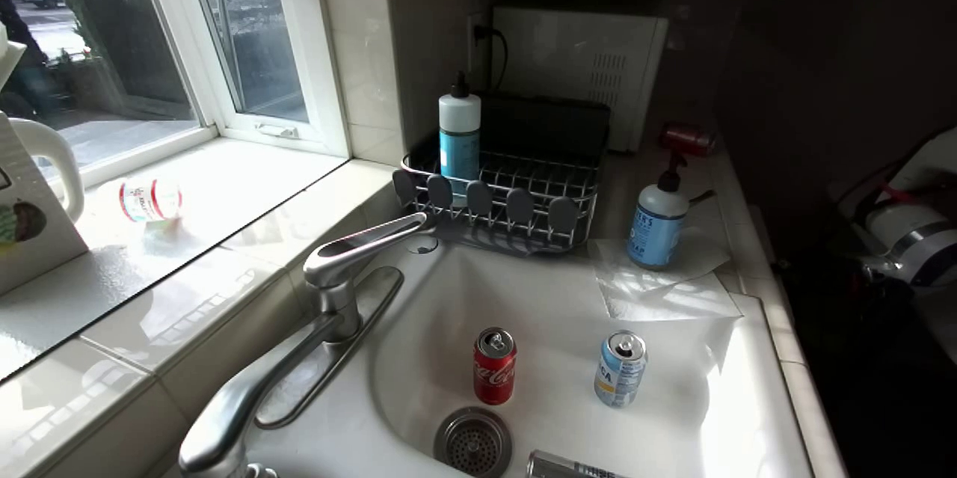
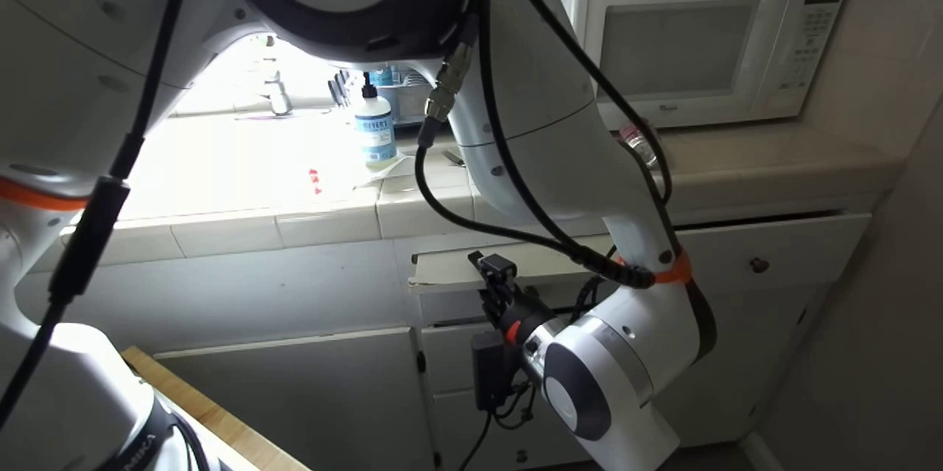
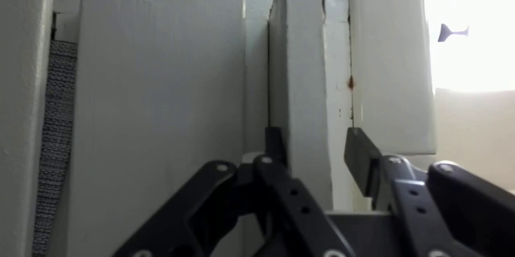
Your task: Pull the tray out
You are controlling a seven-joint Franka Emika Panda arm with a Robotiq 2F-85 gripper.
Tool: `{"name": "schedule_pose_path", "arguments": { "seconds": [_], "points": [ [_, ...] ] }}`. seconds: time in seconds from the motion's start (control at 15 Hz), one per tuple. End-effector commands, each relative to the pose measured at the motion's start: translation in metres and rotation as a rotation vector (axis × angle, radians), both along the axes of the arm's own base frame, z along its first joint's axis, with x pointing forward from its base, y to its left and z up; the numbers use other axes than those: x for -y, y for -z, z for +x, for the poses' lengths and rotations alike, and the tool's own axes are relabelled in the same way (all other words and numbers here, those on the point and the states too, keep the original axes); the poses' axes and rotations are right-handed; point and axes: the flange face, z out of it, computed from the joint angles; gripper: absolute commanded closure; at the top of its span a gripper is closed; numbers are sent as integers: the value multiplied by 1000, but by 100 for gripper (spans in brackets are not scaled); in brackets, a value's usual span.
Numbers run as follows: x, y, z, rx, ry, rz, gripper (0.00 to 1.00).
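I judge this pull part done: in an exterior view I can see the pale upper face of the tray (image 2: 541,263), below the edge of the worktop (image 2: 766,147) and jutting from the cabinet front (image 2: 295,279), so some of it is already out. How much remains inside is hidden from me. The wrist view puts it next to a drawer front (image 3: 161,76), with the gripper (image 3: 316,144) straddling its outer edge. I have nothing clamped there: the fingers are spread, one lying close along the underside, perhaps touching, the other well clear of it on the worktop side. What's left, as I read it, is to close on that edge, or hook it, and draw it straight out as far as it should come, then release; a skewed pull could bind it.
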Motion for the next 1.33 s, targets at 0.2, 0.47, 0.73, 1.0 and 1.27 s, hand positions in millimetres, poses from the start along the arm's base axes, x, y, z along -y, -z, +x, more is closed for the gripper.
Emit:
{"name": "schedule_pose_path", "arguments": {
  "seconds": [0.2,0.47,0.73,1.0,1.27],
  "points": [
    [21,-13,-6,-27,60,-13,98],
    [41,-27,-11,-36,38,-37,94],
    [56,-29,-15,-60,-12,-73,94],
    [54,-16,-27,-145,-68,-63,94],
    [52,1,-48,-200,-123,-45,94]
  ]
}}
